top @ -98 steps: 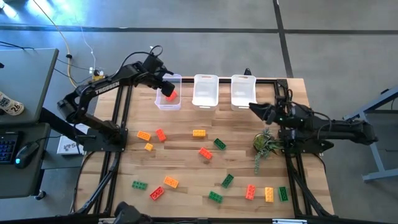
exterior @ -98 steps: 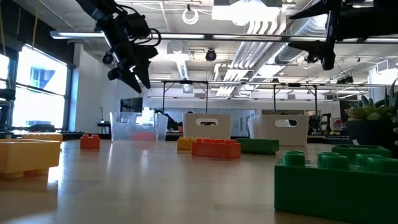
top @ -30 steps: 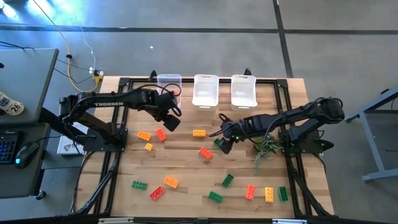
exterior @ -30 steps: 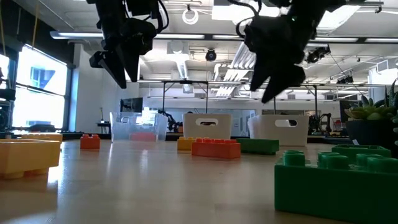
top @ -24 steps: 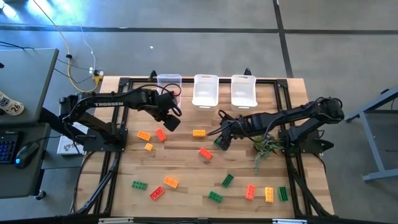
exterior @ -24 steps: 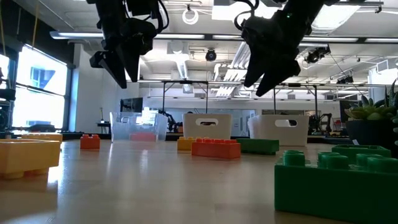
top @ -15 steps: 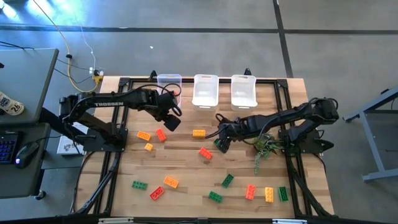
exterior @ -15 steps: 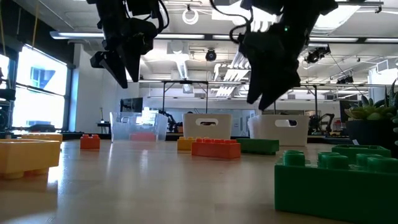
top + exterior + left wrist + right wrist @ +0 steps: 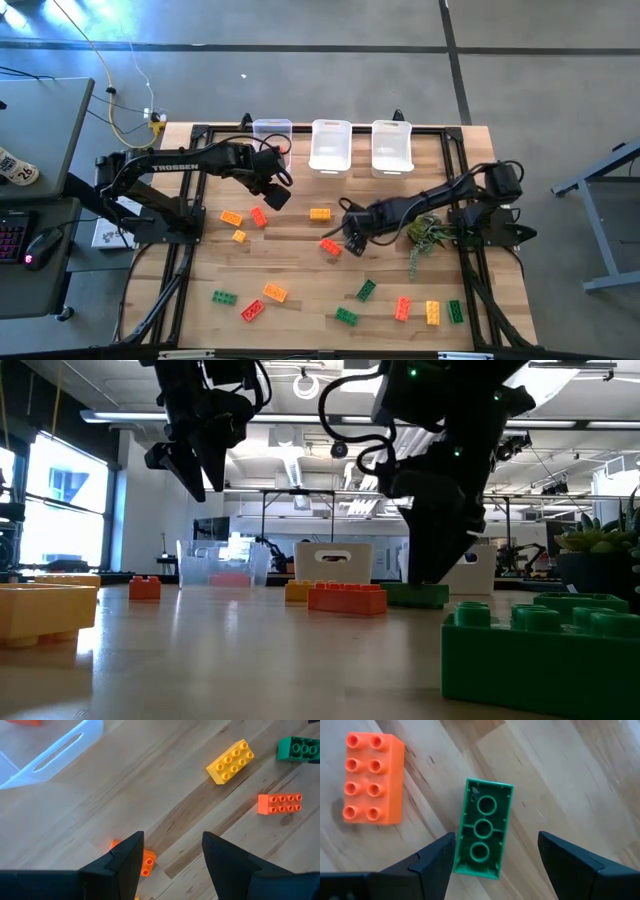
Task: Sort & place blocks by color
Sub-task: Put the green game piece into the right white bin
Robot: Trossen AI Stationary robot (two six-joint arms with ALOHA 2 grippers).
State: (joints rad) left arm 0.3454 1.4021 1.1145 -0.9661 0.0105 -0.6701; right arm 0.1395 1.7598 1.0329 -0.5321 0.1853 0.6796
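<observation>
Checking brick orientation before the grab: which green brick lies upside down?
The green brick between the right gripper's open fingers: its hollow underside faces up, beside a studs-up red brick.

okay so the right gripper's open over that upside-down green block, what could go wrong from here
1. The green block lies hollow side up and slightly askew between the right gripper's open fingers, so closing could twist it or push it away.
2. A red block lies close beside it; a finger coming down might nudge it.
3. The left gripper hangs open above another red block; both arms work near the table's middle, so their paths could cross.
</observation>
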